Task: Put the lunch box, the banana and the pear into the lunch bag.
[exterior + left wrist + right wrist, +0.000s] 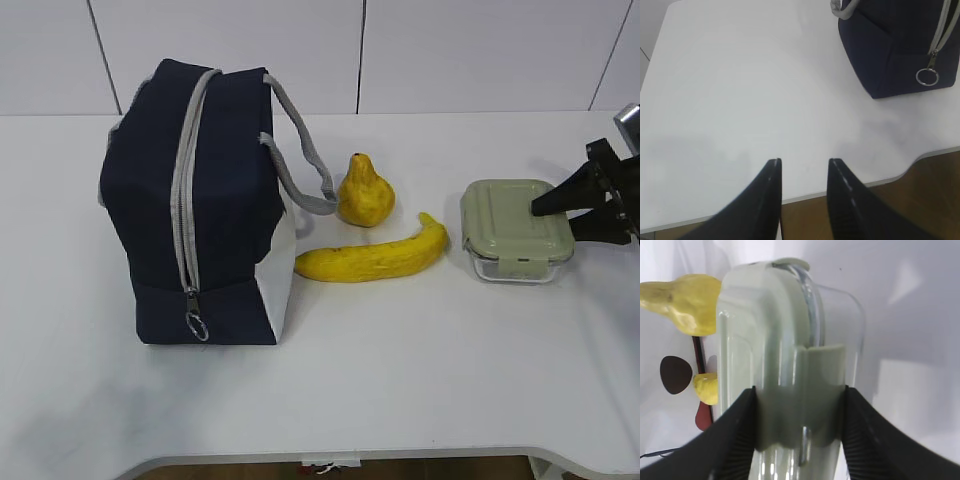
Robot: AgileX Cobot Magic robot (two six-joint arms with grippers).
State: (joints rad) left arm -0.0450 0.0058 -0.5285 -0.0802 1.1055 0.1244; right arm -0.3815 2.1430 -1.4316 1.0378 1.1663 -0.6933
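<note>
1. In the exterior view our right gripper (545, 207) reaches over the lunch box (516, 229); beyond it lie the banana (373, 258), the pear (365, 192) and the zipped lunch bag (200, 203).
2. In the left wrist view our left gripper (804, 172) hangs released, empty, over the table (740, 100).
3. In the right wrist view the fingers (737, 432) are clenched on both sides of the lunch box.

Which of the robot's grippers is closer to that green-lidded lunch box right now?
The right. The right gripper has a finger on either side of the lunch box. The left gripper hovers over bare table near the lunch bag.
</note>
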